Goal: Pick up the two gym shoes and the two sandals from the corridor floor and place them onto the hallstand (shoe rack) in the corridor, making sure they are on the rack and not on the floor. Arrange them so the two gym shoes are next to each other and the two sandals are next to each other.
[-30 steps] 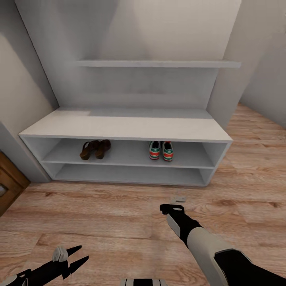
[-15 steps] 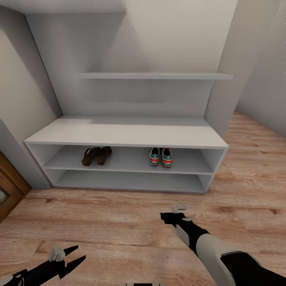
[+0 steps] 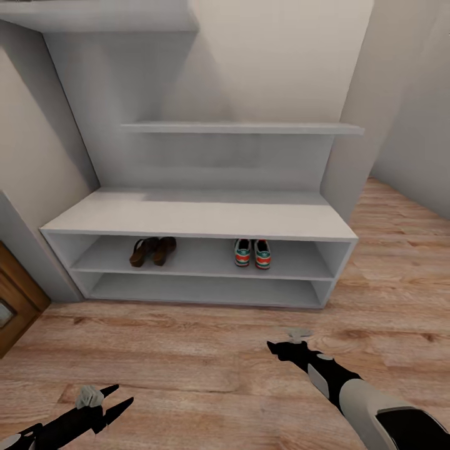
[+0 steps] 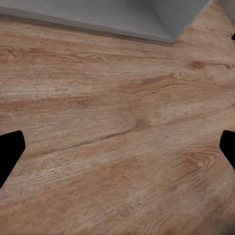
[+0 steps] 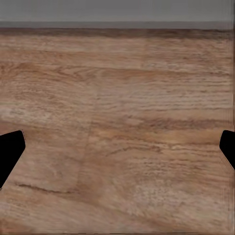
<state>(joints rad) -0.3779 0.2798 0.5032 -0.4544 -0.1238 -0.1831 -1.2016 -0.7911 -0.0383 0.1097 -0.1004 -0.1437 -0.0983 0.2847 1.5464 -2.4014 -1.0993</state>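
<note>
The pale grey hallstand stands ahead against the wall. On the upper of its two low shelves the two brown sandals lie side by side at the left. The two gym shoes, white with green stripes and red-orange heels, sit side by side right of centre. Both pairs are off the corridor floor. My left gripper hangs open low at the left, over bare planks. Further right, my right gripper points at the floor, open with nothing between its fingers.
Two staggered wall shelves hang above the bench top. A brown wooden door shows at the left edge. The corridor floor runs on past the rack's right end. A grey base edge lies ahead of the right gripper.
The camera has backed off and tilted up, so the hallstand looks smaller and lower. My right arm has shifted right. The sandals and gym shoes stay put on the shelf.
</note>
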